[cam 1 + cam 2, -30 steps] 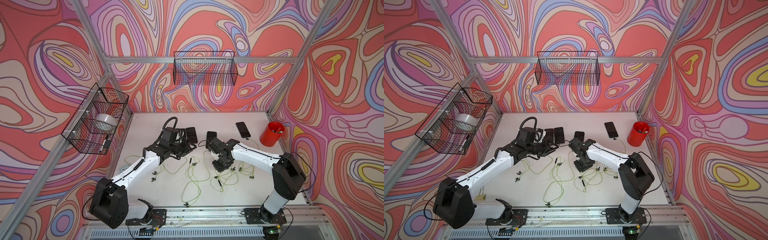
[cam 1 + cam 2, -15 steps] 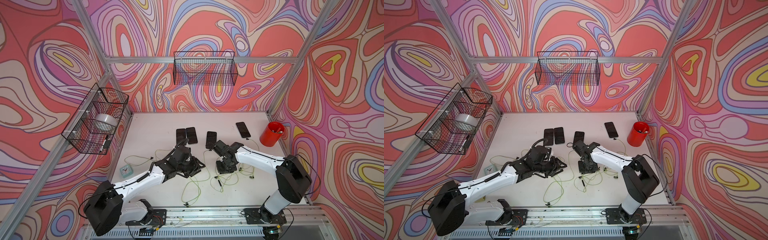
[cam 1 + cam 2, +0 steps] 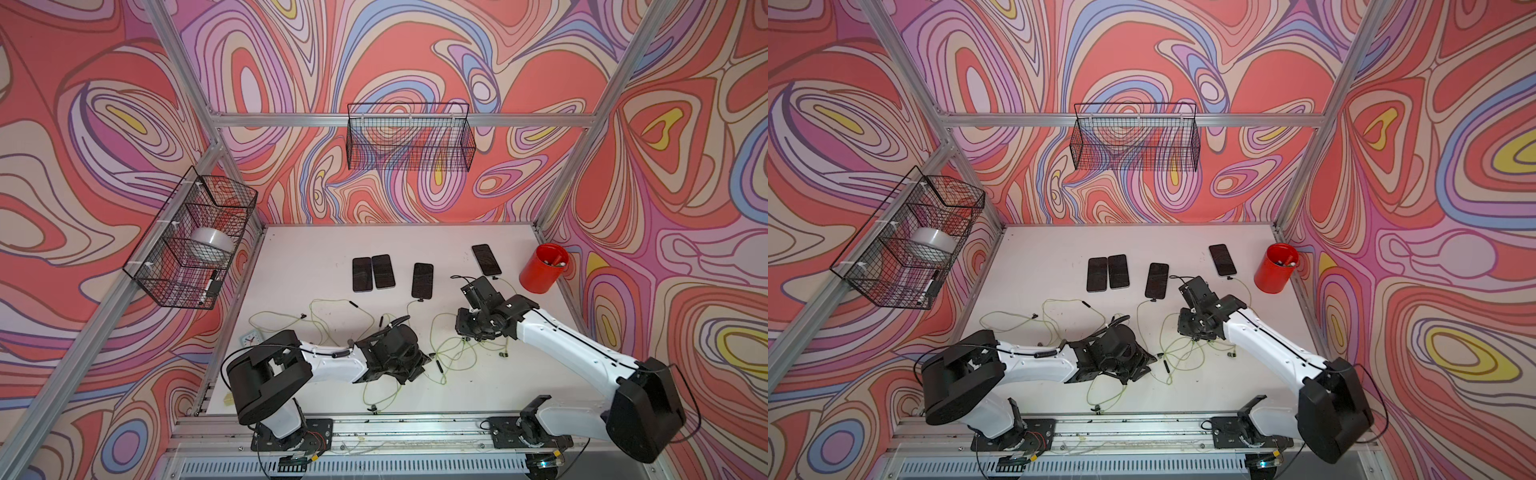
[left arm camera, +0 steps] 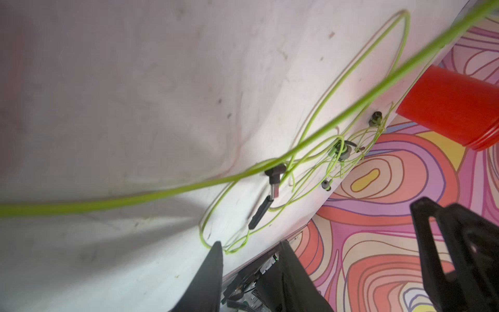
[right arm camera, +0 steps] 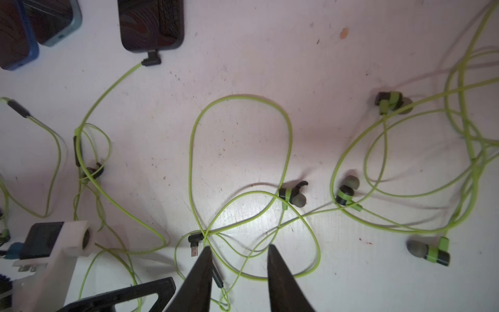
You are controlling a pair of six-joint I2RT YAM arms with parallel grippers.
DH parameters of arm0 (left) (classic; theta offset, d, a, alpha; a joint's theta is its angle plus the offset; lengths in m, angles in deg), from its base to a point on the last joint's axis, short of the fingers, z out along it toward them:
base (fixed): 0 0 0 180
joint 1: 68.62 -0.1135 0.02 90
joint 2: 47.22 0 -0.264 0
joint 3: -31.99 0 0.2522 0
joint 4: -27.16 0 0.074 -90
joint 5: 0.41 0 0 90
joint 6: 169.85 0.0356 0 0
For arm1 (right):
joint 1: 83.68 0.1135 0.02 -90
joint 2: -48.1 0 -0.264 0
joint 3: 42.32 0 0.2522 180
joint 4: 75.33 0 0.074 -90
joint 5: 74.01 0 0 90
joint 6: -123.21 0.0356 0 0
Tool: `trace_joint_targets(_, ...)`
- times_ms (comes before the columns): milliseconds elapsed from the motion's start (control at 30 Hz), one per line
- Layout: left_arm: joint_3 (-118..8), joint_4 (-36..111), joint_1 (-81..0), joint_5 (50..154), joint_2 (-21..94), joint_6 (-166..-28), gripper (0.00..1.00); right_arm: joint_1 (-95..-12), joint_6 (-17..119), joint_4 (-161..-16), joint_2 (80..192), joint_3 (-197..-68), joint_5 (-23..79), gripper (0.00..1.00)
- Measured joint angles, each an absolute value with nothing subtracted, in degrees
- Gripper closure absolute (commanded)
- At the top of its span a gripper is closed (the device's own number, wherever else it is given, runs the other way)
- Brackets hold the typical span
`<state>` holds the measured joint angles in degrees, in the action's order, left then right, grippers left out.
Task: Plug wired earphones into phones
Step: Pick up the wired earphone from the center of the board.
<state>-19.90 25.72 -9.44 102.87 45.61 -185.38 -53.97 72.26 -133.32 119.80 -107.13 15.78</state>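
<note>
Expect the thin yellow-green earphone cables (image 5: pixel 243 96) to be limp and tangle-prone; grip the rigid dark angled plug (image 5: pixel 195 241). Fingers of right gripper (image 5: pixel 239 247) and left gripper (image 4: pixel 250 243): partly apart, empty.

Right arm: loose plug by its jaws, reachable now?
Probably yes: the loose plug lies uncovered on the table beside the open jaws of the right arm. Green cable loops cross there and might get pinched too.

phones (image 3: pixel 422 281) behind earphones (image 5: pixel 293 195), cup (image 3: pixel 540 270) far R
</note>
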Motion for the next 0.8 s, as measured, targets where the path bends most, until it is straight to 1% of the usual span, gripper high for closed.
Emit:
trace_joint_targets(200, -22.2, 20.2, -9.4, 102.4, 52.1, -187.9, 0.70, -54.4, 71.7, -132.9, 116.6, -106.0, 16.0, 0.64)
trace_joint_targets(333, -22.3, 17.8, -9.4, 101.8, 53.6, -189.0, 0.76, -54.4, 71.2, -132.9, 116.4, -105.2, 16.1, 0.64)
trace_joint_targets(500, -22.4, 16.7, -9.5, 101.2, 54.5, -189.8, 0.88, -54.4, 70.3, -133.0, 116.3, -105.1, 16.3, 0.64)
trace_joint_targets(600, -22.4, 16.0, -9.5, 100.9, 54.6, -190.1, 0.99, -54.4, 69.9, -133.0, 116.3, -105.1, 16.4, 0.65)
trace_joint_targets(800, -22.5, 15.4, -9.9, 100.9, 54.5, -189.1, 1.00, -54.5, 68.3, -132.4, 116.3, -104.8, 18.4, 0.66)
